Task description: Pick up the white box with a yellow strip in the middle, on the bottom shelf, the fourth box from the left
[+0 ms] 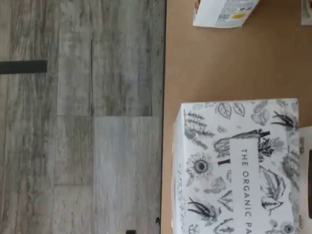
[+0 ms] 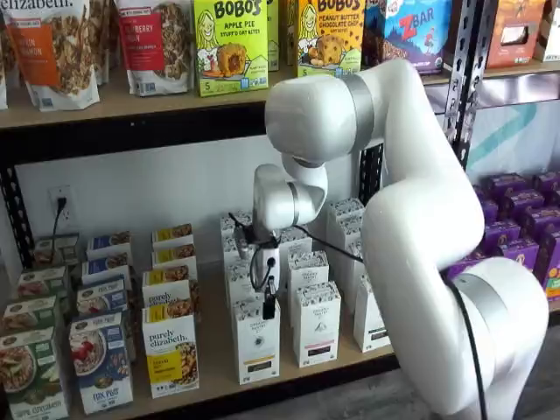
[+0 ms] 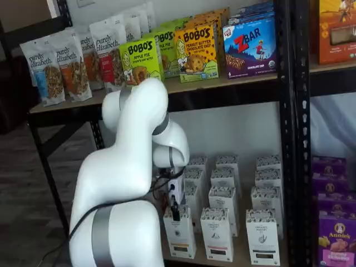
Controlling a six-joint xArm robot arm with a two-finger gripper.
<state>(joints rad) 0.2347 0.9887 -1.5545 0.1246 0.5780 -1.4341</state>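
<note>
Hovering low-centre over the white box on the bottom shelf, my pincer hangs released, empty; descent, grasp and lift all remain.

White box, black botanical print, tan shelf

Bottom shelf (cartons aboard)

Bobo's boxes & granola bags up top, purple boxes (Annie's, prob.) at right
</note>
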